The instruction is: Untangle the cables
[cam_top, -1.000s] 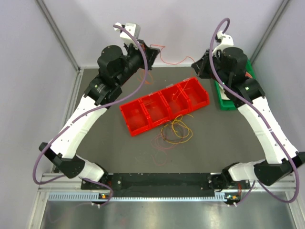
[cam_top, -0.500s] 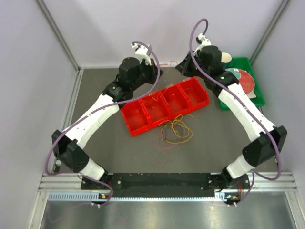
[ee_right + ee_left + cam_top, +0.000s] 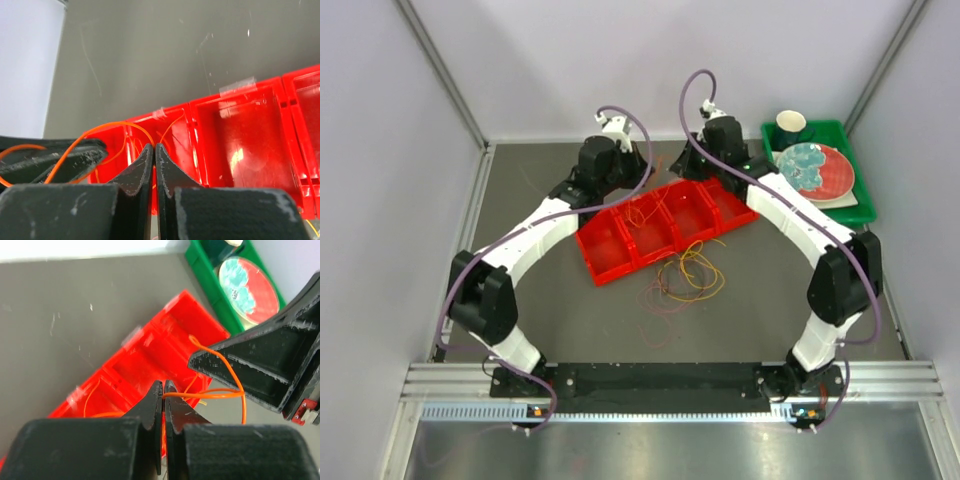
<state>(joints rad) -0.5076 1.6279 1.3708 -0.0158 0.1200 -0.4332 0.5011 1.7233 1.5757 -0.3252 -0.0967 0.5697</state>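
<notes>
An orange cable [image 3: 227,392] is pinched in both grippers above the red compartment bin [image 3: 620,245]. My left gripper [image 3: 163,385] is shut on one end of it. My right gripper [image 3: 153,147] is shut on the other end, where the cable [image 3: 115,126] arcs off to the left. The two grippers nearly touch over the bin's far rim [image 3: 665,175] in the top view. A tangle of yellow, orange and maroon cables [image 3: 685,275] lies on the mat in front of the bin. A thin pinkish loop [image 3: 645,325] lies nearer the front.
A green tray [image 3: 850,205] at the back right holds a red plate [image 3: 820,170] and a dark cup [image 3: 792,125]. The bin has several compartments; orange wire [image 3: 640,212] lies in one. The enclosure walls stand close behind both grippers.
Both grippers came down, the right one also moving left, to meet over the bin's far side, bringing the two ends of the orange cable close together.
</notes>
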